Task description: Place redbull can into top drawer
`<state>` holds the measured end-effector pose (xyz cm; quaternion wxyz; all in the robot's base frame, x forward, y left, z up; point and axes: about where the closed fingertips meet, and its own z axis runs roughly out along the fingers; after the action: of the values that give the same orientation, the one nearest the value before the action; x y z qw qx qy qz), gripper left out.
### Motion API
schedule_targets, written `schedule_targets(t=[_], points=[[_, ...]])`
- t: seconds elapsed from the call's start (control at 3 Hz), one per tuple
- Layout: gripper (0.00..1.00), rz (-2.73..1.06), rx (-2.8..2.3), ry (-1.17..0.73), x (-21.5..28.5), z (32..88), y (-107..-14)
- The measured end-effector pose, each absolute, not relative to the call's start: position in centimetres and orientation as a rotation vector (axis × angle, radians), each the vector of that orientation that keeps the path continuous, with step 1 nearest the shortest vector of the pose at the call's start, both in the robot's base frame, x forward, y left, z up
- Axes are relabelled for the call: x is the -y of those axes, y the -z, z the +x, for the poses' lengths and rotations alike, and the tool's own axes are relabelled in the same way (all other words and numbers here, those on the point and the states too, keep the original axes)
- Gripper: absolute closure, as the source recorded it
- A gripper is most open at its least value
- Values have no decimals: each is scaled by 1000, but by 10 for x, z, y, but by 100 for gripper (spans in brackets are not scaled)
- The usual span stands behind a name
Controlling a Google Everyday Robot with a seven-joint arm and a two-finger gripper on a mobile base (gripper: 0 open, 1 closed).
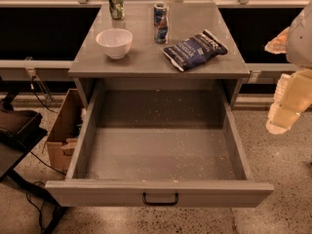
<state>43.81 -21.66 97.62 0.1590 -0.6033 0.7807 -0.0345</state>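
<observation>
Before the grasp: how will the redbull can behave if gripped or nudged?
The redbull can stands upright, tall and slim, on the cabinet top: probably tips if nudged high, then rolls. Its shiny skin looks slippery and may dent if squeezed hard. The gripper is at the view's right edge, beside the top drawer.

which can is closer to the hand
The blue-and-silver redbull can; the green-and-white can stands farther left. The hand hangs right of the cabinet.

It looks like an office or lab work area. A speckled hard floor (pixel 273 179) lies below the end effector (pixel 283 112) at the right edge. Well to its left are a grey counter (pixel 146 57), a cardboard box (pixel 63 130) and loose cables (pixel 38 100).
</observation>
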Motion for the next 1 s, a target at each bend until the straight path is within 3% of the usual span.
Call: schedule_targets(t=[0.67,1.0], points=[[0,-1696,-2149,94,218,458,-978],[0,-1631,-1958,77,222,517,-985]])
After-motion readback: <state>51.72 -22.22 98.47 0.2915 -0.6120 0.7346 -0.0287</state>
